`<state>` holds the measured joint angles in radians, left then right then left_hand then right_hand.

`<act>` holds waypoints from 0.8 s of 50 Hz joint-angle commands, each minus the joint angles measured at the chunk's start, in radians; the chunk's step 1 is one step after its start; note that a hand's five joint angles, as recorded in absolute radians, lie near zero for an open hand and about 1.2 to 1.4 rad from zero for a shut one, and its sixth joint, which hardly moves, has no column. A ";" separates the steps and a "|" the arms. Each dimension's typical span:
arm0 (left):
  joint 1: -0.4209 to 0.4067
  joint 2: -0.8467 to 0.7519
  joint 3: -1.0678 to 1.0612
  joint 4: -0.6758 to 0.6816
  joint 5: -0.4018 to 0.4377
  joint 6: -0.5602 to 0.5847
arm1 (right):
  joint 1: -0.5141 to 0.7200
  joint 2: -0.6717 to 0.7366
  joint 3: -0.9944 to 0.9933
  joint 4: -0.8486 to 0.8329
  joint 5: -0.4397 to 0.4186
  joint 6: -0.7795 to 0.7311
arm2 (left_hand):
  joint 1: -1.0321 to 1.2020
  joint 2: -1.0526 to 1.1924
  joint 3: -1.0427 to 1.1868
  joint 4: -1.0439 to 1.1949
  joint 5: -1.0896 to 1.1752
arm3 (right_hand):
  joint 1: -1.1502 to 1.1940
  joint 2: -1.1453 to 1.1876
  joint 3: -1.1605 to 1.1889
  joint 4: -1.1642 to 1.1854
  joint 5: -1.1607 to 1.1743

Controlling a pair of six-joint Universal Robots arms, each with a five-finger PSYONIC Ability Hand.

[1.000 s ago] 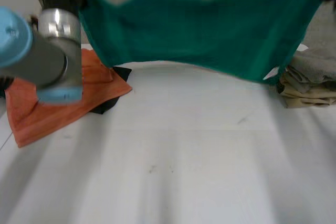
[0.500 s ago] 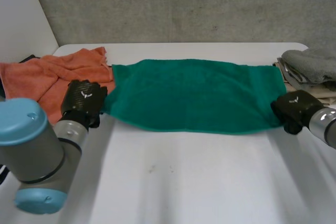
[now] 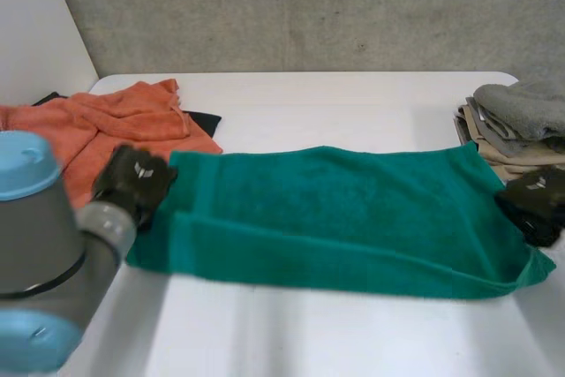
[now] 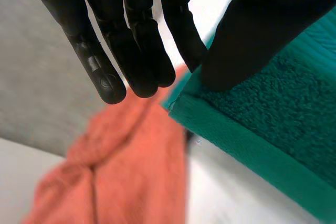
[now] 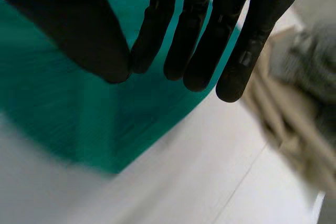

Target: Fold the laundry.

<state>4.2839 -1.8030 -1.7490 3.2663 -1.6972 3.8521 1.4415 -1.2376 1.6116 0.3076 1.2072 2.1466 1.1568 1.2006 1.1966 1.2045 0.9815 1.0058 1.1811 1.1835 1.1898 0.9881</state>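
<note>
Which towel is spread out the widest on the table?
The green towel, spread wide across the middle. The orange towel lies crumpled at one side, and the grey and beige cloths sit stacked at the other.

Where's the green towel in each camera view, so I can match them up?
Head view: the green towel lies spread across the middle of the white table.
Left wrist view: its corner is pinched under the thumb of the left hand.
Right wrist view: it lies beneath the right hand.
Shared landmark: the white table under it.
</note>
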 commanded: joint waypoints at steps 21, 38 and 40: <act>-0.093 -0.521 0.491 0.339 -0.099 0.012 | 0.192 0.110 -0.354 -0.026 0.121 0.291 | 0.240 0.196 0.200 0.192 0.240 | -0.554 -0.729 -0.732 -0.738 -0.711; -0.090 -0.487 0.427 0.336 -0.101 0.009 | 0.155 0.040 -0.230 0.206 0.100 0.288 | 0.240 0.196 0.200 0.192 0.240 | -0.542 -0.717 -0.720 -0.726 -0.699; -0.090 -0.486 0.427 0.336 -0.101 0.009 | 0.149 0.040 -0.220 0.226 0.098 0.286 | 0.240 0.196 0.200 0.192 0.240 | -0.539 -0.715 -0.717 -0.723 -0.696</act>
<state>4.1935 -2.2966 -1.3163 3.6027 -1.7978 3.8609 1.6091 -1.1790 1.3307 0.4562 1.3074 2.4390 1.1568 1.2006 1.1966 1.2045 0.9815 0.3927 0.4439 0.4398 0.4385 0.2611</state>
